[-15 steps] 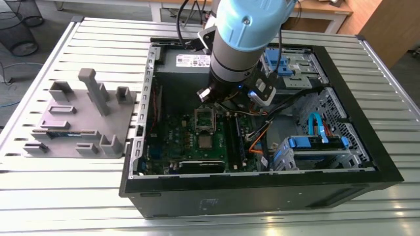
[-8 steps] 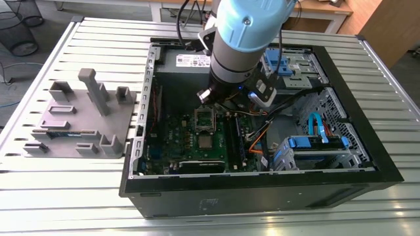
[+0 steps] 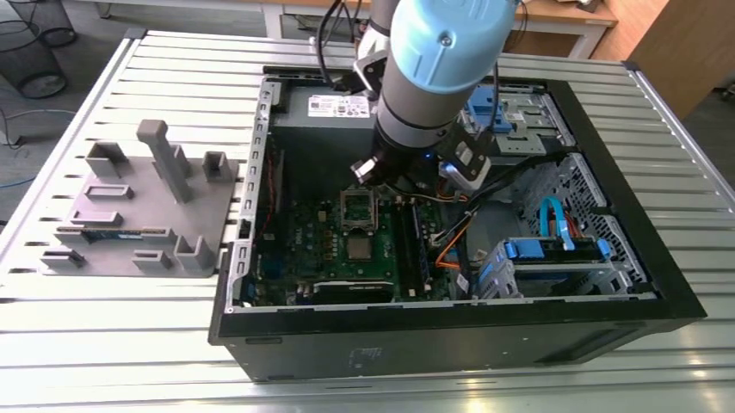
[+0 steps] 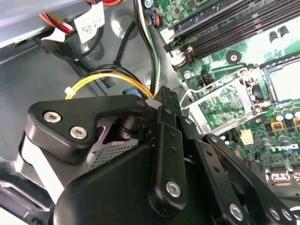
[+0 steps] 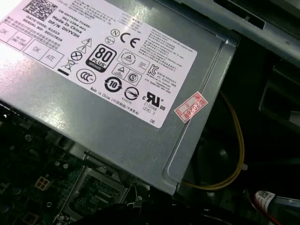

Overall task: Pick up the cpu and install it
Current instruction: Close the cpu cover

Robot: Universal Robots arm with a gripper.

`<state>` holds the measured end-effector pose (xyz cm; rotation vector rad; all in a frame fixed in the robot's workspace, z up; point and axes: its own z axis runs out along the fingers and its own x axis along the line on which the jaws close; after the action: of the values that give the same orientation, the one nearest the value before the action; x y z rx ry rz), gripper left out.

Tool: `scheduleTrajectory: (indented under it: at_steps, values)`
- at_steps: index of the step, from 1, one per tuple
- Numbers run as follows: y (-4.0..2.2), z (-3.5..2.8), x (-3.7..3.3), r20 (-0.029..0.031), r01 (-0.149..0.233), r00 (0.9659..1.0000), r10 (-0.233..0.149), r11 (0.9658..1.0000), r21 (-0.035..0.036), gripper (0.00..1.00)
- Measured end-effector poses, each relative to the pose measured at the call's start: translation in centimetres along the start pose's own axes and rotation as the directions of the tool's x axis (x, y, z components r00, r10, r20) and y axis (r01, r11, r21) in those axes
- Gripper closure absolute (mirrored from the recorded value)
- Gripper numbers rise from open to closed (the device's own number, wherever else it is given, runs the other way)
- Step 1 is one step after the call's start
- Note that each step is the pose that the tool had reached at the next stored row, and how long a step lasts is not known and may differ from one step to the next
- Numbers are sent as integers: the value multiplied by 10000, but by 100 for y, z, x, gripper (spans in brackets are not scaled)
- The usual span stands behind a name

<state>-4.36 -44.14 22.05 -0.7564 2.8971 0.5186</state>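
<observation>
- I see the small flat silver square chip, the cpu (image 3: 358,250), lying in the socket on the green board (image 3: 299,249) inside the big black computer case (image 3: 643,301).
- In the second wrist view the cpu (image 4: 287,83) is the pale square inside the socket's frame. It looks flat and level to me.
- The thin metal cover frame (image 4: 220,107) beside the socket is flipped up. It is not over the chip.
- The black gripper (image 4: 166,105) hangs over the board near the socket, close to the big grey power supply box (image 5: 140,93).
- Its fingers are closed.
- I think the picking up and putting in are done, but the chip is not locked down yet.
- The grey tray (image 3: 138,215) sits well apart, on the exterior view's left.
</observation>
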Motion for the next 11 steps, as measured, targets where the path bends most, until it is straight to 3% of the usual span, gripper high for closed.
scheduleTrajectory:
  at_steps: [7, 11]
  values:
    - [-9, 20, 4, -105, 2, 9999, 0, 9998, 187, 89]
    - [-11, 23, 6, -112, 2, 9999, 0, 9998, 197, 89]
